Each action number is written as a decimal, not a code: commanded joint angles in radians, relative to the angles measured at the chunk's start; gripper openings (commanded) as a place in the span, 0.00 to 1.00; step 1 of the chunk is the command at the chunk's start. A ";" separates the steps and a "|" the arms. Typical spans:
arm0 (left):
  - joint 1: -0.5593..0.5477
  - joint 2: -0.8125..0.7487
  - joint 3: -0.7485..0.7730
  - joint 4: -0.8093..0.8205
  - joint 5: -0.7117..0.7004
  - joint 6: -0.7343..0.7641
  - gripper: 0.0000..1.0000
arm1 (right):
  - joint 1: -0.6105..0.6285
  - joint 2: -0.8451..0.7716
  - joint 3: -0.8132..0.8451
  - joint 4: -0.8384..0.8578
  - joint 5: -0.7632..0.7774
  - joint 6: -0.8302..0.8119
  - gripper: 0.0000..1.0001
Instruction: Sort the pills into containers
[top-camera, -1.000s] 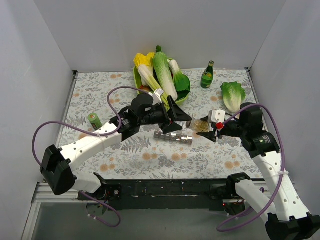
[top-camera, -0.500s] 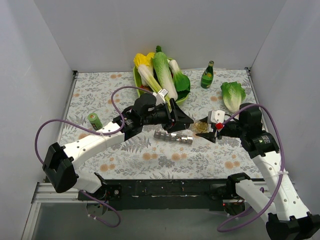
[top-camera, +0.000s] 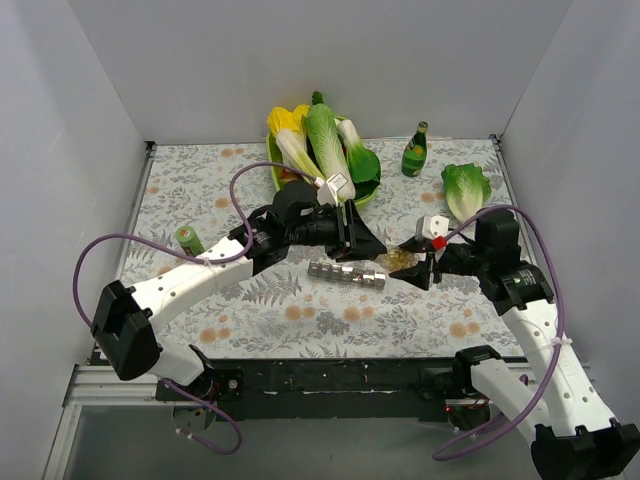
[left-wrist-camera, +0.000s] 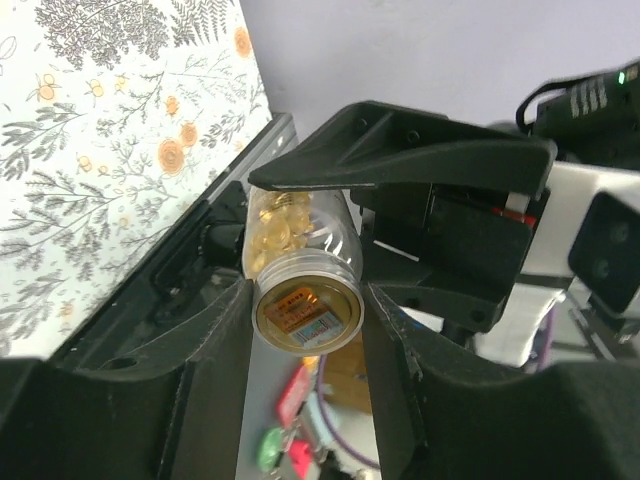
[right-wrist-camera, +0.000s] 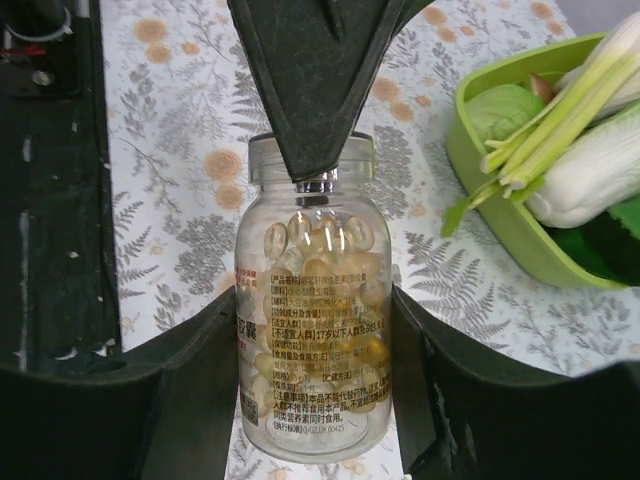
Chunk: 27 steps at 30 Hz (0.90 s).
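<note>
A clear pill bottle (right-wrist-camera: 313, 330) full of yellow pills (right-wrist-camera: 318, 250) hangs above the patterned table, with my right gripper (right-wrist-camera: 313, 300) shut on its body. My left gripper (left-wrist-camera: 308, 300) is closed on the bottle's cap end (left-wrist-camera: 308, 312), and both fingers touch it. From above, the bottle (top-camera: 401, 258) bridges the left gripper (top-camera: 374, 247) and the right gripper (top-camera: 420, 268). The containers (top-camera: 346, 273), a short silvery strip of joined compartments, lie on the table just in front of the left gripper. One left finger (right-wrist-camera: 310, 90) covers the bottle's neck in the right wrist view.
A green tray (top-camera: 364, 197) of leafy vegetables stands at the back centre, and it also shows as the green tray (right-wrist-camera: 500, 200) in the right wrist view. A green bottle (top-camera: 414, 150) and a lettuce (top-camera: 466, 190) are at the back right. A small green can (top-camera: 189, 240) lies at the left.
The left gripper has narrowed its jaws onto the cap end. The right gripper still holds the bottle and has barely shifted.
</note>
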 joint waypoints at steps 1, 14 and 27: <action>-0.018 -0.003 0.085 -0.037 0.118 0.283 0.18 | 0.009 0.025 -0.029 0.115 -0.190 0.191 0.01; -0.022 -0.015 0.148 -0.128 0.235 0.789 0.55 | -0.020 0.039 -0.327 0.894 -0.491 1.039 0.01; 0.015 -0.300 0.003 -0.147 -0.243 0.386 0.98 | -0.034 0.049 -0.099 0.314 -0.370 0.462 0.01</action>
